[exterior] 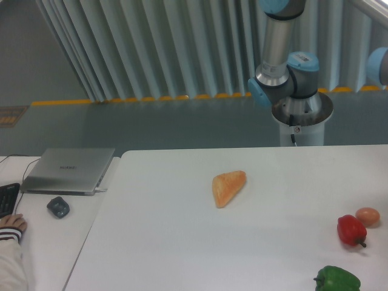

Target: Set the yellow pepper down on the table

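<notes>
The yellow pepper is out of view in this frame. The table [182,242] is a large white top filling the lower part of the camera view. Only the arm's base and lower joints [288,79] show behind the table's far edge, plus a joint at the right border [379,65]. The gripper itself is outside the frame.
An orange wedge-shaped piece [228,187] lies mid-table. At the right edge sit a red pepper [351,231], a small tan round item [367,216] and a green pepper [337,279]. On a side desk at the left are a laptop [68,170], a mouse [58,207], and a person's hand [12,224].
</notes>
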{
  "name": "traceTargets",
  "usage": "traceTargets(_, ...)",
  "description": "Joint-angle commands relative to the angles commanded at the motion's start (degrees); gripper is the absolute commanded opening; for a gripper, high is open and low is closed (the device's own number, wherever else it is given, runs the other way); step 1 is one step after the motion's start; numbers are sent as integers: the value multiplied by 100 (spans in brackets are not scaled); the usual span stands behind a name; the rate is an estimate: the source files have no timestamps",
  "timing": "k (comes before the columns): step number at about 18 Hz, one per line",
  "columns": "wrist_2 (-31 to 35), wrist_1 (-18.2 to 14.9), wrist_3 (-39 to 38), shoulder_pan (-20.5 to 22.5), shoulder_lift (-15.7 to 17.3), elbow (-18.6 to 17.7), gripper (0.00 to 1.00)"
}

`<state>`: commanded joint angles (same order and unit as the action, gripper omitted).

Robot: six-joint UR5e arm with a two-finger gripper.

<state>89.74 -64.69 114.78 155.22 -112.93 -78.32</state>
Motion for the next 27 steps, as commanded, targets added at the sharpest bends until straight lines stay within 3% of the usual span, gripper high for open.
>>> traceTargets(3, 0, 79, 325, 26, -317, 238, 100)
traceTargets(6, 0, 447, 483, 123, -536, 291, 100)
traceTargets(11, 0, 632, 668, 167, -1046, 739, 100)
traceTargets(20, 0, 1405, 721, 167, -1635, 1003, 100)
traceTargets(27, 0, 1582, 1098, 176, -1943, 1354, 100)
